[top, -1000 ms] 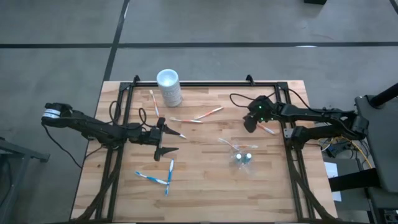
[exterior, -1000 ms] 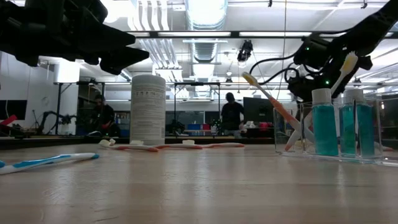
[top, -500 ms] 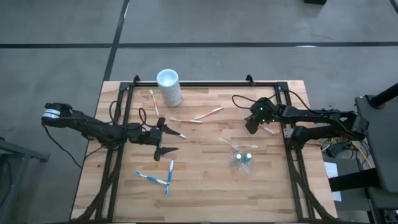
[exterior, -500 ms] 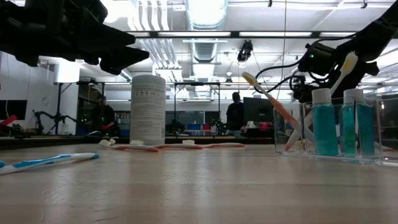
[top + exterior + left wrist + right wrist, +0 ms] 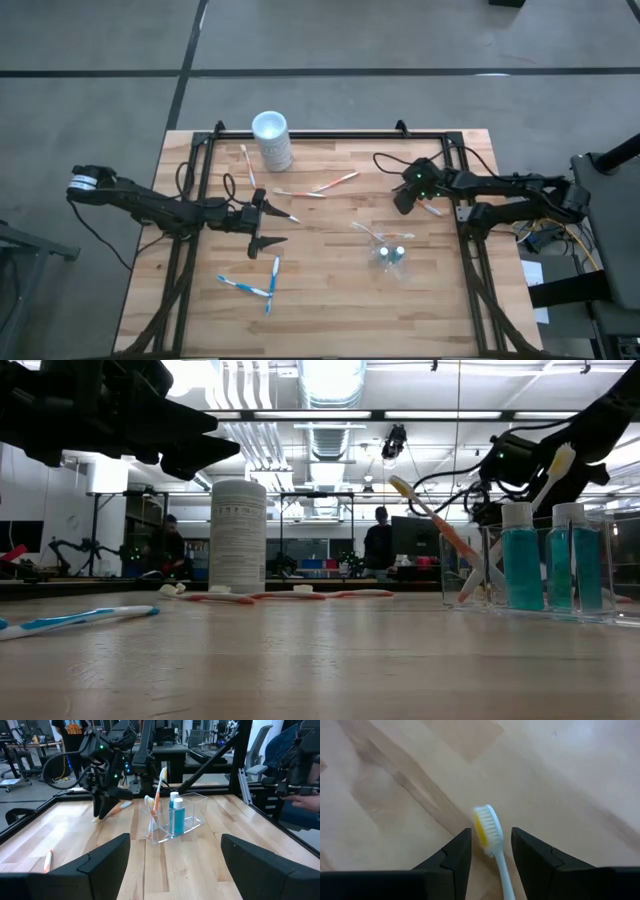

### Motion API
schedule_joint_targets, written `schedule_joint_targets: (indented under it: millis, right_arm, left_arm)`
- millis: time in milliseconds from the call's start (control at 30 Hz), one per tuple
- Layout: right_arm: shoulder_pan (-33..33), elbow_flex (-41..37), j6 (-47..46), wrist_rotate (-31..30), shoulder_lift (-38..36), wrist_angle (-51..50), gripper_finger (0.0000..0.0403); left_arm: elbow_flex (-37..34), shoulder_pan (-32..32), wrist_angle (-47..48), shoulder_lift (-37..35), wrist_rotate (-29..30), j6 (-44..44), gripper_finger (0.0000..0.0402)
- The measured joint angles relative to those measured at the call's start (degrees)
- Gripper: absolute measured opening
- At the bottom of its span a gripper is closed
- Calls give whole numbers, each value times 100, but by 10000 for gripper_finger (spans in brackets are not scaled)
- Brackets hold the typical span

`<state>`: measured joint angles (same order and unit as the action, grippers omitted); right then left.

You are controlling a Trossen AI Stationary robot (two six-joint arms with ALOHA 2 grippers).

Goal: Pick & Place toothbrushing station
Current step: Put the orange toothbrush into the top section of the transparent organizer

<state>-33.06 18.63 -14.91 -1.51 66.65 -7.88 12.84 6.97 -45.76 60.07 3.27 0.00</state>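
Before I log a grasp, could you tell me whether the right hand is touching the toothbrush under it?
Cannot tell. In the right wrist view the toothbrush lies between the right hand's fingers, but neither contact nor a gap shows plainly.

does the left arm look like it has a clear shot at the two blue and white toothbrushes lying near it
Probably yes. The left gripper hangs open above the table, and the blue-and-white toothbrushes lie flat on bare wood on the near side of it with nothing over or between them. The right gripper is busy far across the table.

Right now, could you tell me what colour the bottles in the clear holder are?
Teal bottles, white caps; low view.
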Motion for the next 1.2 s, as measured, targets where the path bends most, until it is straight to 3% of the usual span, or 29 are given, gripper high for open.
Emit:
schedule_joint_targets:
  millis: [400,867,1200]
  right_arm:
    - [0,24,-93,-36,651,612,128]
    - [-2,96,-480,-158,647,499,55]
    - [0,138,-319,-137,656,478,43]
  left_arm:
    - [0,-1,-2,2,2,1,319]
    - [0,0,-1,1,1,0,319]
    - [0,0,-1,0,1,0,319]
